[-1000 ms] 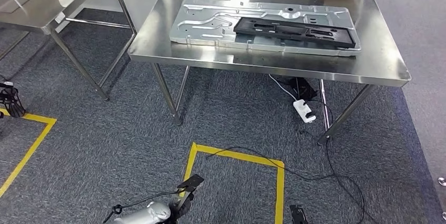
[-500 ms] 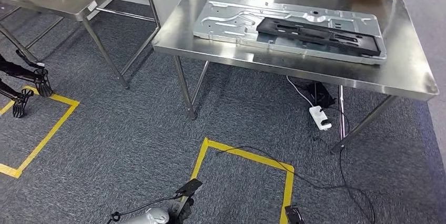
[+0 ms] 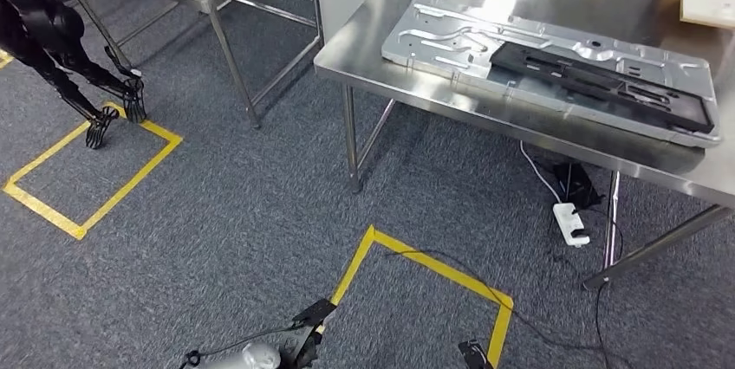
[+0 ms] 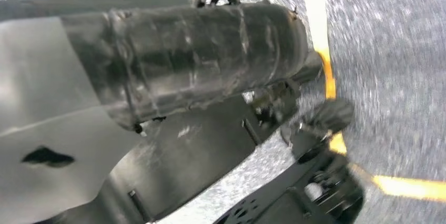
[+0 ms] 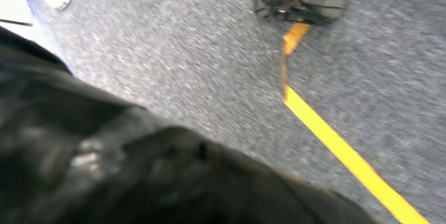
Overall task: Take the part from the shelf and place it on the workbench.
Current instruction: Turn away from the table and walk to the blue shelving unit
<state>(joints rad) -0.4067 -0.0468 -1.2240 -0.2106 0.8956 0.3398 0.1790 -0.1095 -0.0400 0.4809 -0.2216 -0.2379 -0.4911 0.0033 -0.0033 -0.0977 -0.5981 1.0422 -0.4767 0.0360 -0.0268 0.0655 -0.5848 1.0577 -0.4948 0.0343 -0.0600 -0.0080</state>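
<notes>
- Black part (image 3: pixel 598 74) lies flat on a silver panel (image 3: pixel 451 27) on the workbench (image 3: pixel 364 48), at 2 o'clock in the head view. I can't tell whether it is the task's part.
- The whole view has swung: the bench has slid from 12 toward 2 o'clock. That is the camera turning, not the things moving.
- Left hand (image 3: pixel 308 326) hangs low at 6 o'clock and right hand (image 3: pixel 472 353) at 5. Can't tell either grip.
- Judgement: the robot is turning away, likely toward the shelf.
</notes>
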